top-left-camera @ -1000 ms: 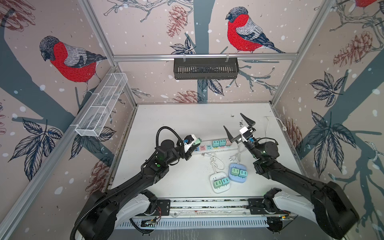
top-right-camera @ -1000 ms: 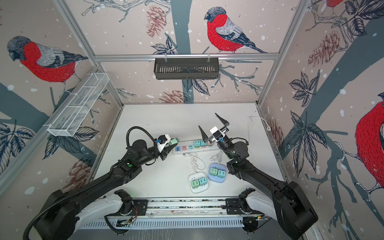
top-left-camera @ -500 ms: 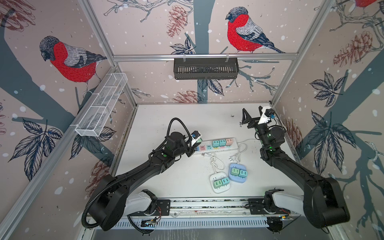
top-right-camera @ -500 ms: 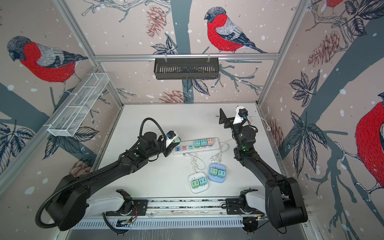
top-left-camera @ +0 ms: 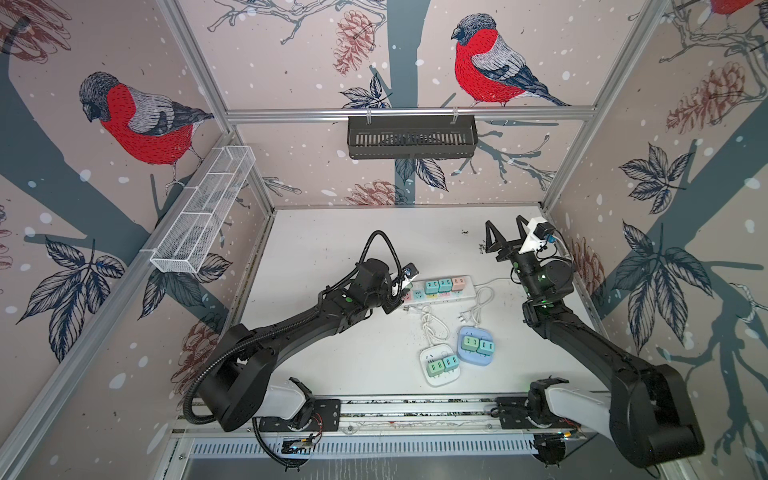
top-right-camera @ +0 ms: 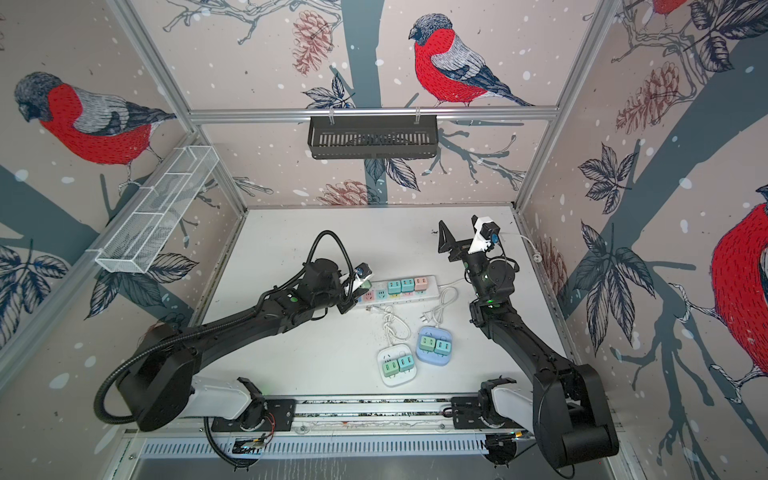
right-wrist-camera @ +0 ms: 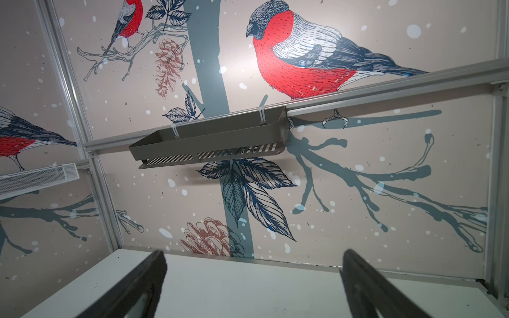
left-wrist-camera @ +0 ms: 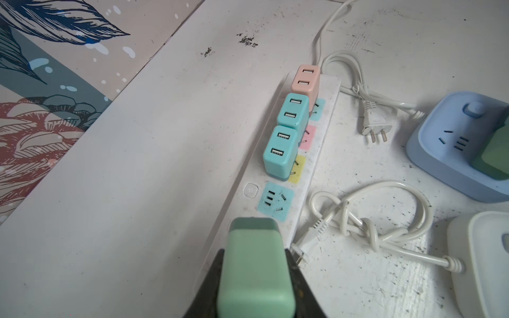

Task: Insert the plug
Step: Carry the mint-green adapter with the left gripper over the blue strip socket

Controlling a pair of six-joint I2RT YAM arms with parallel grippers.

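Left pincer [left-wrist-camera: 254, 257] clamps green plug [left-wrist-camera: 256, 278] at power strip [left-wrist-camera: 250, 190] end; right pincer [top-left-camera: 503, 223] wide, empty.

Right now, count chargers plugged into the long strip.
3: pink charger nearest the cord, middle teal charger, last teal charger. The green charger in the left gripper covers the strip's other end.

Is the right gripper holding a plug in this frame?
No, the right gripper stands wide open and empty in the right wrist view.
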